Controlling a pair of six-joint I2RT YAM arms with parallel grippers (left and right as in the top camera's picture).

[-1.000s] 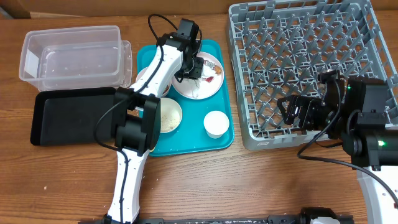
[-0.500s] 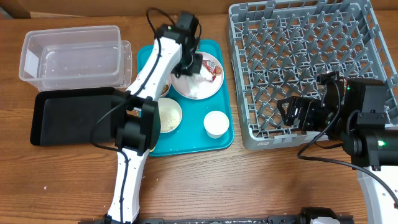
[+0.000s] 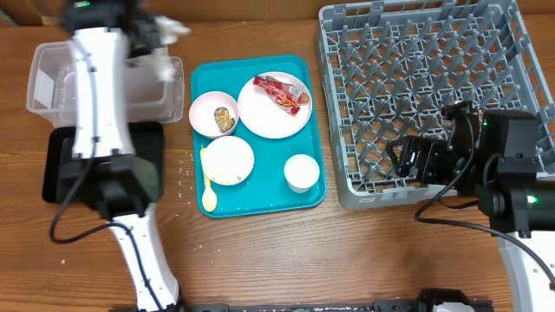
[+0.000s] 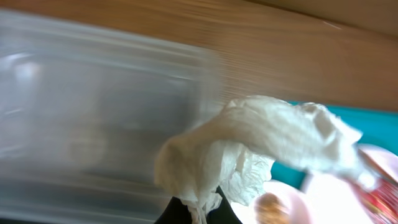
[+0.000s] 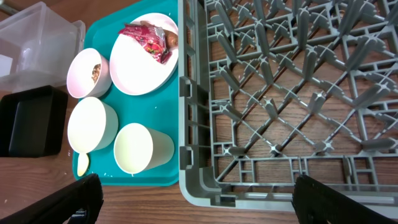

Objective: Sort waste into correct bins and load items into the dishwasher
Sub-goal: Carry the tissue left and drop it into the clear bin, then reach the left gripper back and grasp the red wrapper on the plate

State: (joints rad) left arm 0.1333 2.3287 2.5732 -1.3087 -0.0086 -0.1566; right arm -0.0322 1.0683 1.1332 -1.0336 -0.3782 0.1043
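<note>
My left gripper is shut on the crumpled white paper, holding it above the right end of the clear tub. The left wrist view shows the paper hanging from the jaws over the blurred tub. The red wrapper lies on the white plate. A bowl holds the brown food lump. A second bowl, the cup and the yellow spoon sit on the teal tray. My right gripper is open and empty at the grey dish rack's front left corner.
The flat black tray lies in front of the tub. The teal tray sits between the bins and the rack. The table by the teal tray's left edge is bare. My left arm stands over the black tray.
My left gripper has lifted the white paper off the plate and swung left to above the clear tub. The red wrapper stayed on the plate. The right arm has not moved.
</note>
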